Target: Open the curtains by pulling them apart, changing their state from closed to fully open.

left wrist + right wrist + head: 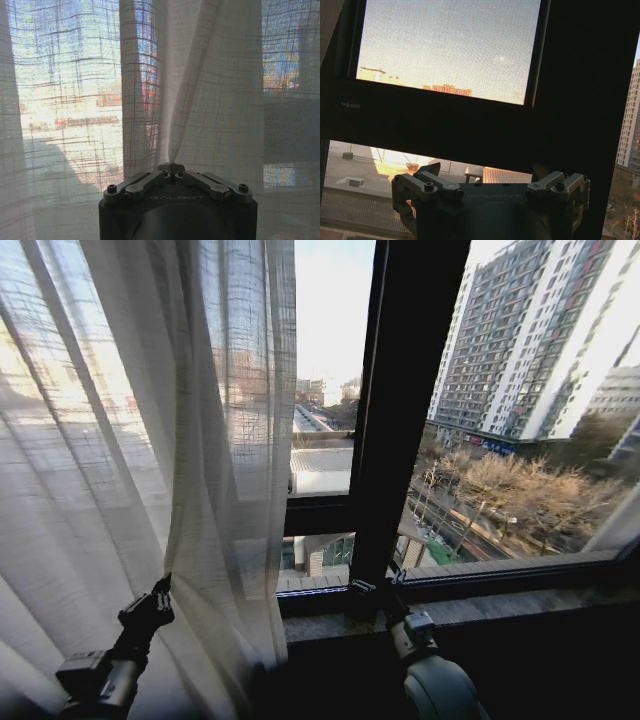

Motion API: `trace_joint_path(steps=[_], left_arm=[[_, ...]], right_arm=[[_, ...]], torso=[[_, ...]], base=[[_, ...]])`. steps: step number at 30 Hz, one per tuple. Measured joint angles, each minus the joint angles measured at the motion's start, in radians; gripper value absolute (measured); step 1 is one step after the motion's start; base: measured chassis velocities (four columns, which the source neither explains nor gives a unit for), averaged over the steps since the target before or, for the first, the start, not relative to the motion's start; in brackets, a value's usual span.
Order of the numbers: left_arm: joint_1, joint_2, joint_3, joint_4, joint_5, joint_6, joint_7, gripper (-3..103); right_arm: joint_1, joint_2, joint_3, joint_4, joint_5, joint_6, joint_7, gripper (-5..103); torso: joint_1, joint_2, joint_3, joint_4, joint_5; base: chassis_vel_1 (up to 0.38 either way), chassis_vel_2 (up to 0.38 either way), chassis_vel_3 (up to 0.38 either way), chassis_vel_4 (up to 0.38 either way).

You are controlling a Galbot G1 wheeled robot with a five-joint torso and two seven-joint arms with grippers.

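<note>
The sheer white curtain [150, 440] hangs in long folds over the left part of the window, its inner edge near the middle. My left gripper [163, 587] is low down against this fabric. In the left wrist view its fingers meet, and a fold of the curtain [200, 90] is pinched at the left gripper [171, 165]. My right gripper [385, 585] sits by the foot of the dark frame bar [400, 390], touching no fabric. In the right wrist view the right gripper [487, 175] is open with nothing between its fingers. A pale strip [615, 525] at the far right edge may be another panel.
The window sill [520, 605] runs along under the glass on the right. A horizontal frame bar [318, 512] crosses the narrow middle pane. Bare glass to the right of the vertical bar shows tall buildings and trees outside.
</note>
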Motion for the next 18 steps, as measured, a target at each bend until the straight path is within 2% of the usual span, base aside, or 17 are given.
trace_joint_path(steps=[18], left_arm=[[0.004,-0.022,0.005,0.000,0.032,-0.020,-0.001,0]], right_arm=[[-0.003,0.005,-0.003,0.000,-0.005,0.005,0.000,100]], torso=[[0.000,0.000,0.000,-0.0001,0.0003]], base=[[0.349,0.363,-0.361,-0.357]])
